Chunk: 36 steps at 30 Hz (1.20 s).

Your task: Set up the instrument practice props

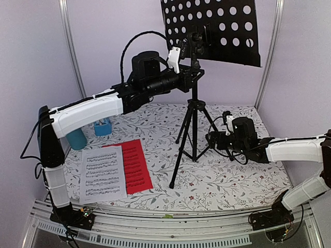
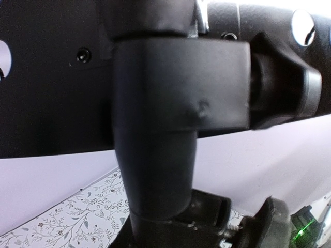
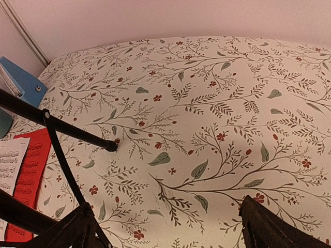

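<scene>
The black tripod music stand (image 1: 192,124) stands mid-table, its perforated desk (image 1: 212,31) tilted at the top. My left gripper (image 1: 190,74) is raised and shut on the stand's pole just under the desk. In the left wrist view the head joint (image 2: 176,93) fills the frame. My right gripper (image 1: 211,138) is open and empty, low by the stand's right leg; its fingers (image 3: 72,230) are wide apart beside a tripod leg (image 3: 77,132). The white sheet (image 1: 102,173) and the red sheet (image 1: 132,165) lie flat at front left. The blue metronome (image 1: 102,126) stands behind them.
A teal cup (image 1: 77,138) stands left of the metronome, next to the left arm. The floral tablecloth (image 1: 232,181) covers the table. Walls close the back and both sides. A rail (image 1: 165,219) runs along the near edge.
</scene>
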{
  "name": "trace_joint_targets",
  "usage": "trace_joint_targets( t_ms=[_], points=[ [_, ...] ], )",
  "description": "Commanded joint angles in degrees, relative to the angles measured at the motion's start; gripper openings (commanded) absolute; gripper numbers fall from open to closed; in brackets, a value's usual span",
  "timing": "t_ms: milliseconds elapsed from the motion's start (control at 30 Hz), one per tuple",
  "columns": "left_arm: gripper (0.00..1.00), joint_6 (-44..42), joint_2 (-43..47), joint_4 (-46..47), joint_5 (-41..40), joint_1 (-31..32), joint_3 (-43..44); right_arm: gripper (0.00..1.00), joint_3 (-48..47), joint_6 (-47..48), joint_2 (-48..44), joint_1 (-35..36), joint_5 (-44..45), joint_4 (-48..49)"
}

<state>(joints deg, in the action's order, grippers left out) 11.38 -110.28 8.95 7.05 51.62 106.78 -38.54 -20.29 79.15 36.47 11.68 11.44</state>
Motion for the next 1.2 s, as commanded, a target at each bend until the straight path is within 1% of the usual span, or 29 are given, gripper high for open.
trace_joint_targets(
  t_ms=[0,167,300,433,500,633,700,900,1067,1167],
  points=[
    [0.0,-2.51,3.07,11.37,0.51,0.91,6.4,0.99,1.99,1.07,-0.22,-1.23,1.1,0.33],
    [0.0,-5.19,1.95,9.76,-0.06,1.91,8.83,0.99,3.16,1.73,0.6,-1.93,-1.04,1.93],
    [0.0,-6.41,1.57,10.02,0.26,1.98,8.75,0.99,4.83,1.82,-0.45,-1.93,-1.85,3.8],
    [0.0,-6.41,1.56,10.83,0.42,2.0,8.25,0.99,5.39,2.32,0.55,-1.94,-1.87,3.68],
    [0.0,-6.45,1.91,11.95,0.21,2.0,6.41,0.99,5.81,2.16,0.42,-1.93,-3.09,4.2],
    [0.0,-7.39,3.86,17.88,0.37,2.0,-0.41,0.99,7.45,2.79,-1.7,-1.73,-8.2,7.14],
    [0.0,-7.97,4.54,20.11,0.88,2.0,-2.69,0.99,7.94,3.48,-3.18,-1.18,-9.42,8.14],
    [0.0,-8.21,5.26,23.13,0.64,2.0,-5.53,0.99,7.71,6.95,-8.58,2.31,-9.46,7.52],
    [0.0,-7.88,5.81,25.12,-0.22,2.0,-7.1,0.99,6.93,6.04,-13.12,3.81,-9.51,6.27],
    [0.0,-7.46,6.45,26.8,-0.23,2.08,-8.7,0.99,6.67,6.18,-16.11,6.54,-8.38,6.52]
  ],
)
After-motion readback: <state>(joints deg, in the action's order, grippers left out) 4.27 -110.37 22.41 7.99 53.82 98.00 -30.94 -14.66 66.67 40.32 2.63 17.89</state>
